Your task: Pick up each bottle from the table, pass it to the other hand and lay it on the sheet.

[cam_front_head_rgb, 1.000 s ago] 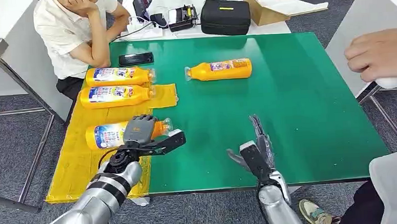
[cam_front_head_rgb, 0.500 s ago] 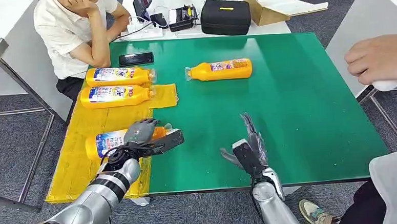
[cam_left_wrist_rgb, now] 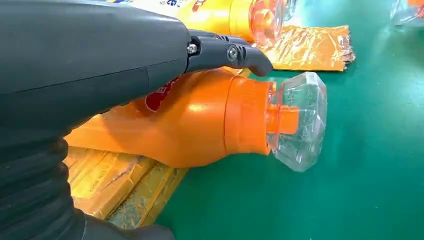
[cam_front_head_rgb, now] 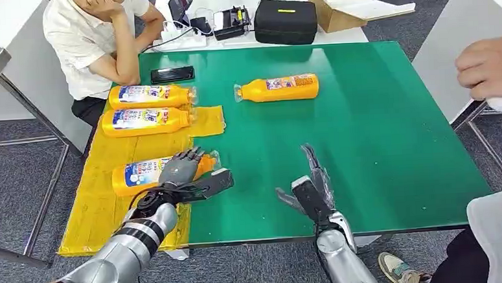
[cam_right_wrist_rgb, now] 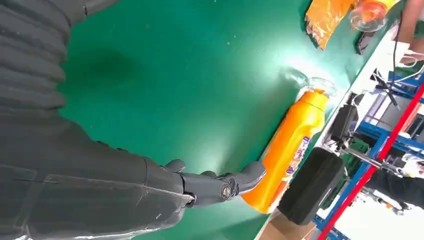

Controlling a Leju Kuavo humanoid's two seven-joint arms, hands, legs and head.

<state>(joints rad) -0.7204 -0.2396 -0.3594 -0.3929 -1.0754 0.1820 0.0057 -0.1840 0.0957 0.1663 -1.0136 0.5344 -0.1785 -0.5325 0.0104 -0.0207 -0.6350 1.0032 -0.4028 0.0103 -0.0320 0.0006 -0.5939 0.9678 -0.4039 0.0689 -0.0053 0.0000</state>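
Note:
An orange bottle (cam_front_head_rgb: 143, 174) with a clear cap lies on the yellow sheet (cam_front_head_rgb: 102, 201), its cap end over the green mat. My left hand (cam_front_head_rgb: 186, 173) hovers over its neck with the thumb spread out to the side; in the left wrist view the fingers (cam_left_wrist_rgb: 225, 52) stretch above the orange bottle (cam_left_wrist_rgb: 200, 120) without closing on it. Two more bottles (cam_front_head_rgb: 145, 95) (cam_front_head_rgb: 145, 120) lie at the sheet's far end. A fourth bottle (cam_front_head_rgb: 278, 88) lies on the green mat (cam_front_head_rgb: 378, 141), also in the right wrist view (cam_right_wrist_rgb: 285, 150). My right hand (cam_front_head_rgb: 312, 190) is open near the front edge.
A person sits at the table's far left corner, elbow by a black phone (cam_front_head_rgb: 171, 73). Another person's hand (cam_front_head_rgb: 491, 70) holds a white thing at the right edge. A black case (cam_front_head_rgb: 285, 21), a cardboard box (cam_front_head_rgb: 338, 4) and cables stand beyond the mat.
My left hand's fingers have loosened over the near bottle, which now rests on the sheet slightly further right. My right hand has moved a little to the left.

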